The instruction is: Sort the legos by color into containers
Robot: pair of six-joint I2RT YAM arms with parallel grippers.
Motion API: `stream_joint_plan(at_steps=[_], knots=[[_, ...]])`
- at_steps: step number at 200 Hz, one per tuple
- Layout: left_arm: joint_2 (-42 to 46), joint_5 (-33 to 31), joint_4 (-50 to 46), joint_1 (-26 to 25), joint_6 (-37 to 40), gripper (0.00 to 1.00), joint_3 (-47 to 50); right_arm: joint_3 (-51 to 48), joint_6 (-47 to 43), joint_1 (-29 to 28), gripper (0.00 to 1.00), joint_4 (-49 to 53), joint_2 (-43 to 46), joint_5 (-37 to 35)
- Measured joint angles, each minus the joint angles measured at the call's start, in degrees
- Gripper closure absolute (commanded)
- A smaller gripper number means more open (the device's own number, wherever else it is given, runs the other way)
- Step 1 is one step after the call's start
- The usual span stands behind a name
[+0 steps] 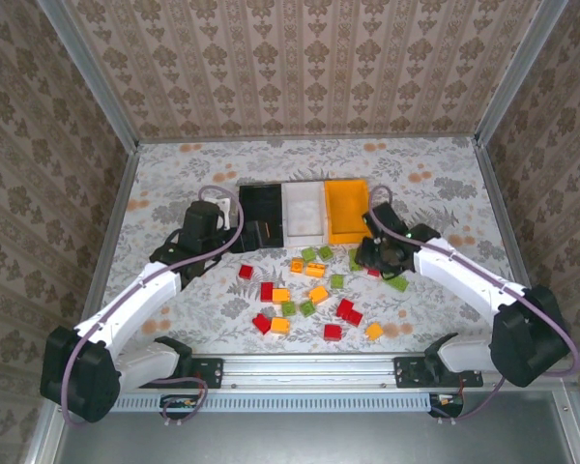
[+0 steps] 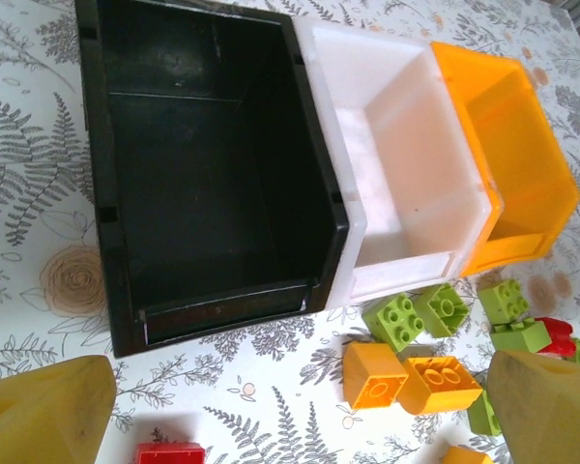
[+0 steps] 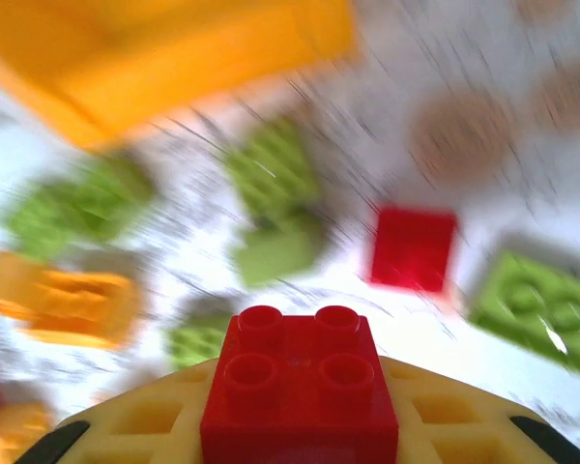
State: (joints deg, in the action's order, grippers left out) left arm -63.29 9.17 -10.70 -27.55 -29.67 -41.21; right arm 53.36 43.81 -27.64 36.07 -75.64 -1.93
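Red, orange and lime green legos (image 1: pixel 309 290) lie scattered on the table in front of three containers set side by side: black (image 1: pixel 262 217), white (image 1: pixel 304 213) and orange-yellow (image 1: pixel 347 208). My right gripper (image 1: pixel 372 256) hovers just in front of the orange-yellow bin, shut on a red lego (image 3: pixel 300 387) that sits studs-up between its yellow fingers (image 3: pixel 135 420). My left gripper (image 1: pixel 254 235) hangs at the front of the black bin (image 2: pixel 95 193), open, with nothing held between its fingers. Orange legos (image 2: pixel 406 377) and green legos (image 2: pixel 416 314) lie to its right.
The right wrist view is blurred by motion; below it lie another red lego (image 3: pixel 413 248), green legos (image 3: pixel 271 174) and an orange one (image 3: pixel 68 295). A red lego (image 2: pixel 171 452) sits near my left finger. Patterned walls enclose the table.
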Motion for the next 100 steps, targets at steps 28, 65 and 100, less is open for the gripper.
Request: stream_joint_plan(at_steps=[28, 65, 100], knots=[[1.2, -0.5, -0.6, 0.0, -0.6, 0.00, 1.9, 11.4, -2.2, 0.1, 0.69, -3.7, -7.6, -2.8], [4.1, -1.6, -1.7, 0.0, -1.5, 0.00, 3.1, 21.8, -3.6, 1.6, 0.68, -7.0, -22.2, -6.8], [7.7, -3.5, -4.1, 0.2, -2.2, 0.00, 4.7, 27.0, -4.0, 3.5, 0.56, -7.2, -31.2, -9.1]])
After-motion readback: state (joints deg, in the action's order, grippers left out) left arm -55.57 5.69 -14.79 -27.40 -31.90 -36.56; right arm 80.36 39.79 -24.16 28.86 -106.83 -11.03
